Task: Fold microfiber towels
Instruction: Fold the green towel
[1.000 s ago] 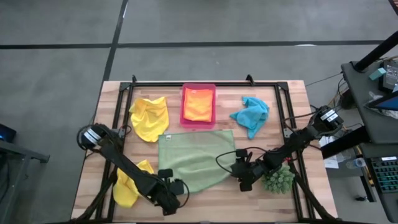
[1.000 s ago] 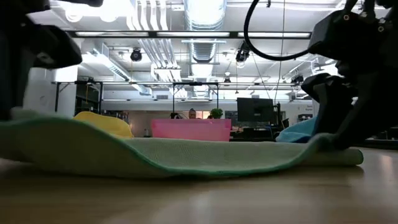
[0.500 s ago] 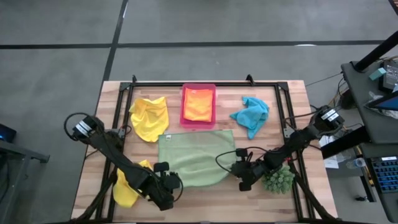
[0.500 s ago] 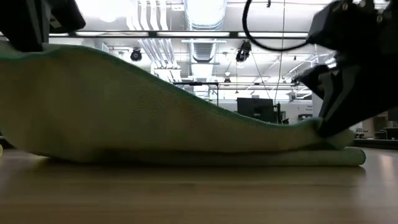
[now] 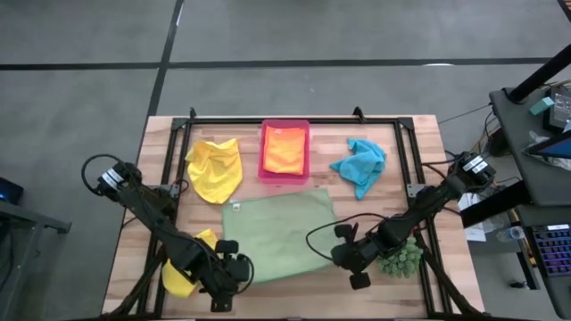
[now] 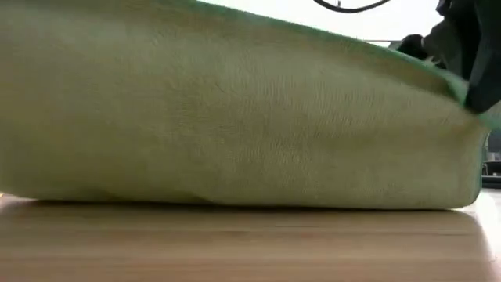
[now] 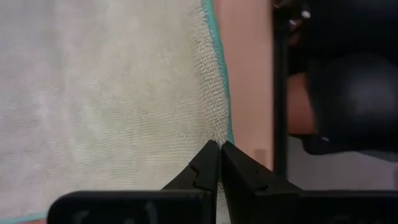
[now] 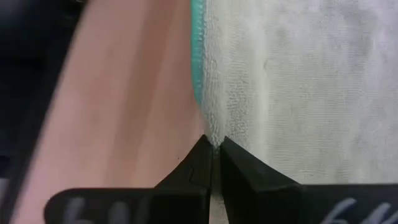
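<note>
The left gripper [image 5: 234, 266] was pinched tight on the near-left corner of the light green towel [image 5: 277, 230]; its wrist view showed the jaws together with the teal-edged hem caught between the fingertips [image 7: 208, 163]. That hold looked shallow, right at the selvage, so the corner could slip out if the arm pulled faster than its partner, and the fold would land crooked.

The towel lay at the middle of the wooden table [image 5: 406, 129], just in front of the pink tray [image 5: 260, 153] that held the orange towel [image 5: 285, 150]. It sat slightly skewed, its long axis running left to right across the table and its far-right corner angled toward the turquoise towel [image 5: 359, 164]. Seen from table height, the cloth [image 6: 235, 117] stood lifted like a wall, so uneven lifting could drag it off square.

The right gripper [image 5: 350, 259] was likewise clamped on the near-right corner, jaws together on the hem [image 8: 198, 74]. The spiky green plant [image 5: 399, 257] sat just beside that arm, and a wide swing might knock it.
</note>
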Tool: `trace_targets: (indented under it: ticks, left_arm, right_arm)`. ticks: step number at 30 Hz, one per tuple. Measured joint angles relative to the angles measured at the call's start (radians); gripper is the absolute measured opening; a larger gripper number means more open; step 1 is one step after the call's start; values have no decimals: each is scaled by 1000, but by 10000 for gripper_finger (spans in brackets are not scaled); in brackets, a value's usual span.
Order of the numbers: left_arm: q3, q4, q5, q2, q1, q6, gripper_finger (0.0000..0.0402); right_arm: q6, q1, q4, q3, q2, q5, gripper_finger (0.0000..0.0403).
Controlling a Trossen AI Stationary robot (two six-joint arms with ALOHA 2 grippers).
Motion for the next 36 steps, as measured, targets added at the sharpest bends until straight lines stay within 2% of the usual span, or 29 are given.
trace_targets:
  ticks: [6, 11, 14, 18, 22, 28, 36]
  left_arm:
    - [0, 118, 54, 31, 0, 2, 0]
    - [-2, 154, 85, 52, 0, 3, 0]
    - [-10, 149, 85, 56, 1, 8, 0]
    - [-14, 90, 49, 57, 9, 31, 0]
    - [-14, -48, -32, 51, 28, 28, 0]
    - [-14, -191, -73, 46, 66, 37, 0]
    - [-14, -296, -121, 47, 155, 159, 0]
  right_arm:
    - [57, 11, -16, 42, 0, -177, 13]
    - [88, 20, -11, 49, 0, -193, 13]
    - [85, 20, -13, 48, 0, -147, 13]
    - [63, 10, -33, 47, 0, -17, 13]
    - [28, -19, -92, 47, 0, 81, 13]
    - [-4, -79, -153, 47, 0, 197, 13]
    - [-67, -183, -193, 46, 2, 226, 13]
